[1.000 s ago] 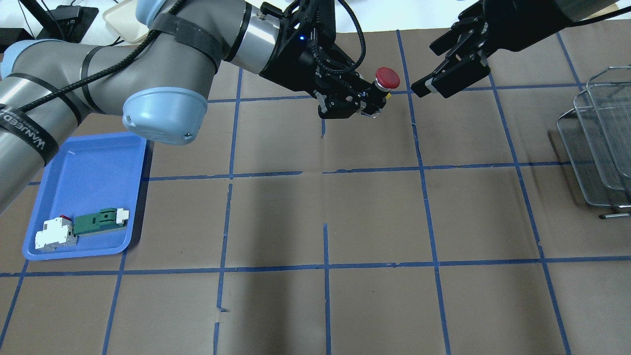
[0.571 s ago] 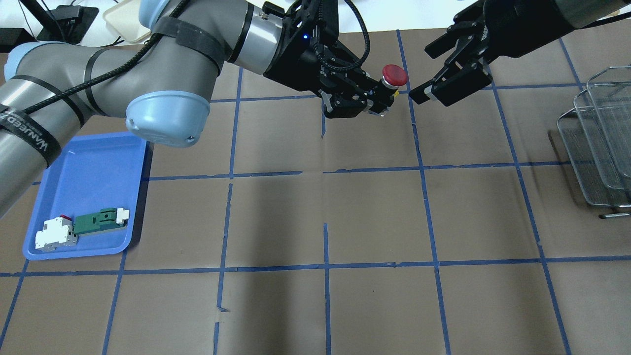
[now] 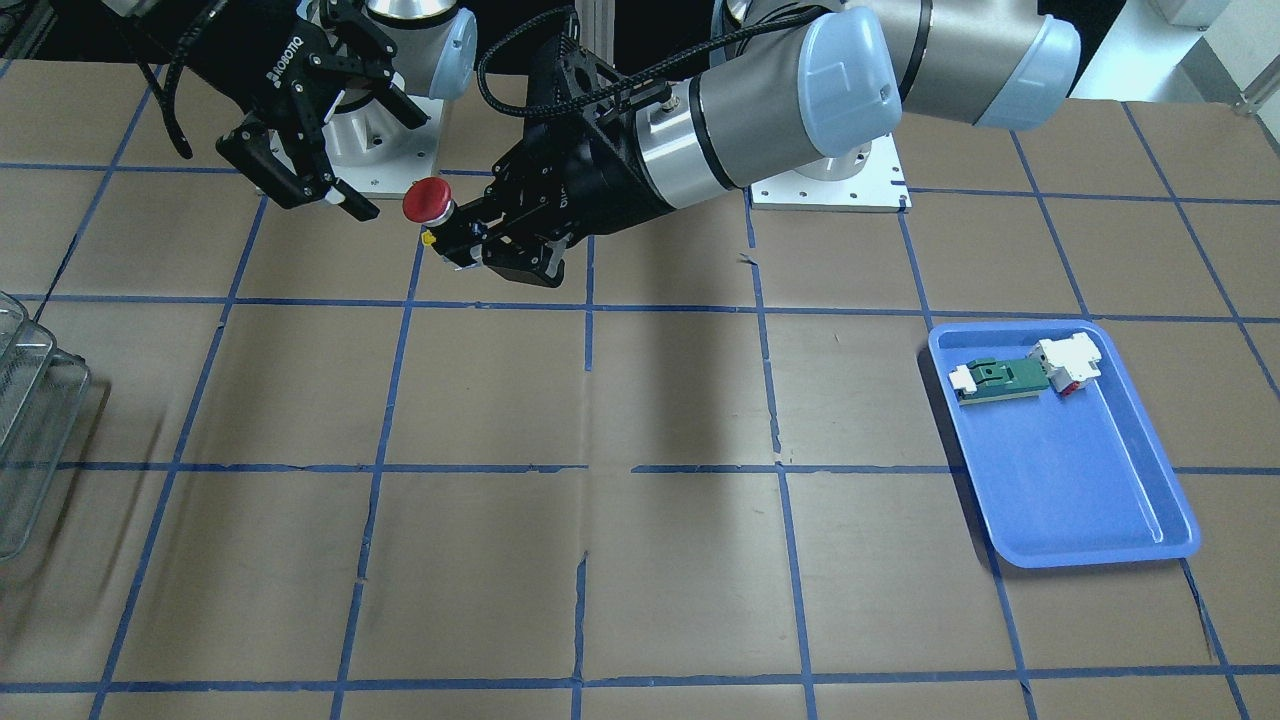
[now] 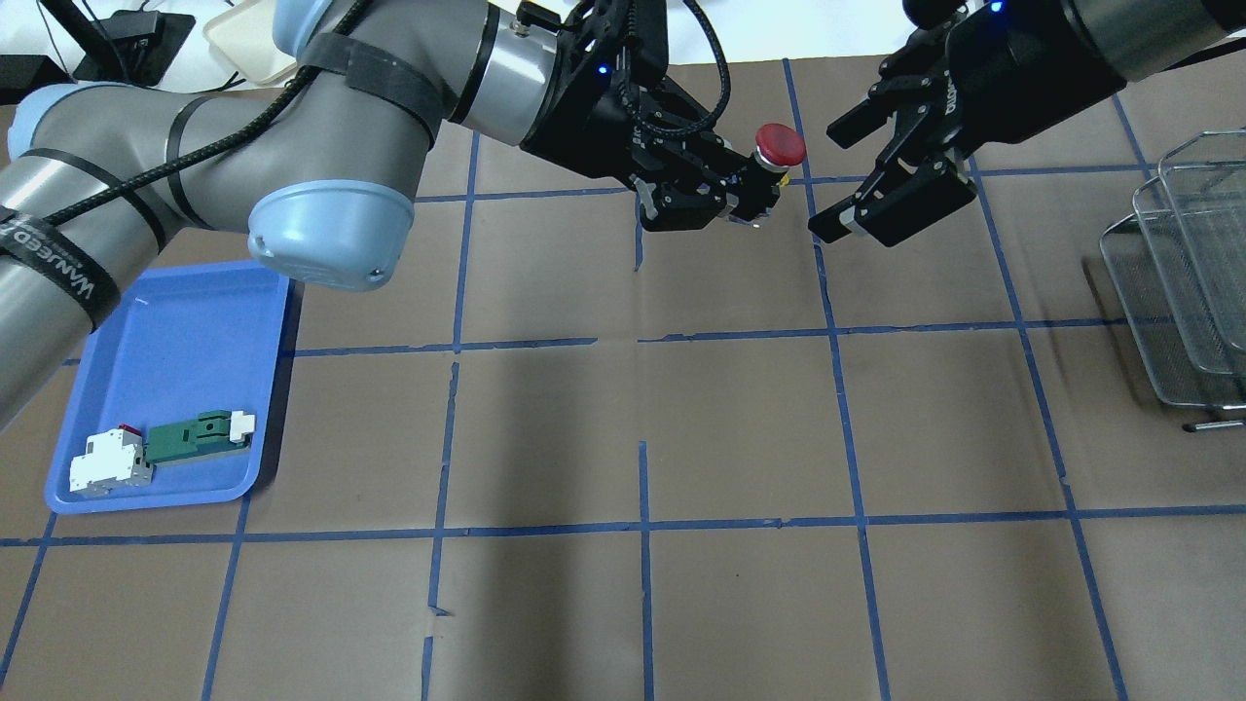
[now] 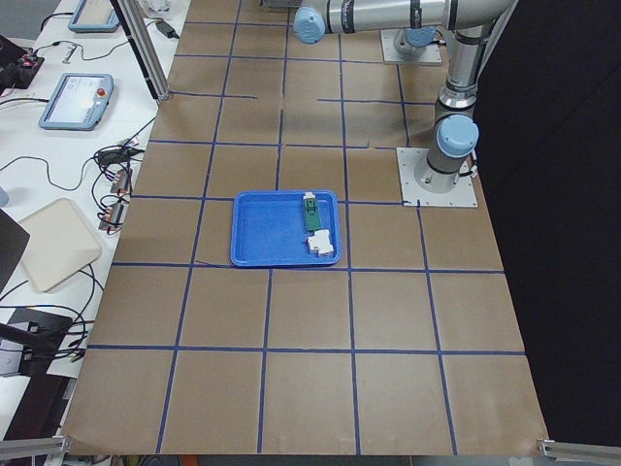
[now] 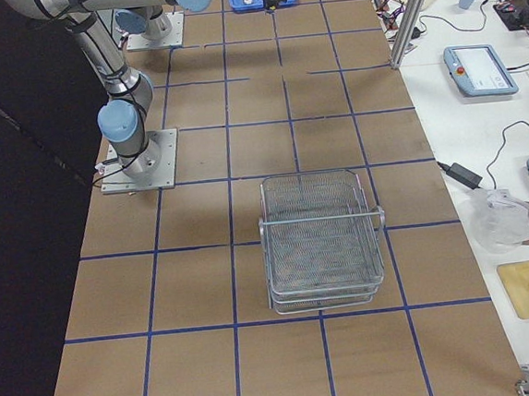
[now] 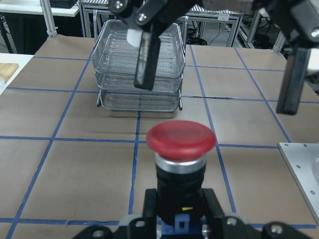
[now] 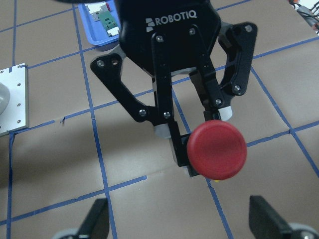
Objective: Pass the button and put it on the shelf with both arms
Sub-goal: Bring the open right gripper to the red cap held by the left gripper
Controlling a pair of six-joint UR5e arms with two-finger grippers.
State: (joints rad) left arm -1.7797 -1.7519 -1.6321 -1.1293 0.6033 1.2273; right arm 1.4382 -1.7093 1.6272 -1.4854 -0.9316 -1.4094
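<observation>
My left gripper (image 4: 748, 200) is shut on the black body of the button (image 4: 781, 144), holding it in the air with its red cap toward the right arm. It shows the same in the front view, with the left gripper (image 3: 468, 243) and the button (image 3: 428, 199). My right gripper (image 4: 823, 180) is open and empty, just right of the cap and not touching it. In the left wrist view the button (image 7: 180, 138) sits ahead, with the right fingers (image 7: 147, 59) spread beyond it. In the right wrist view the cap (image 8: 217, 150) faces the camera. The wire shelf (image 4: 1188, 282) stands at the far right.
A blue tray (image 4: 175, 331) at the near left holds a green-and-white connector part (image 4: 195, 438) and a white part (image 4: 107, 467). The shelf also shows in the front view (image 3: 30, 430), the left wrist view (image 7: 114, 55) and the right side view (image 6: 322, 239). Blue tape lines grid the brown table.
The left gripper has carried the button a little to the right. The right gripper has turned and shifted, so its spread fingers now stand on both sides of the cap's line.
</observation>
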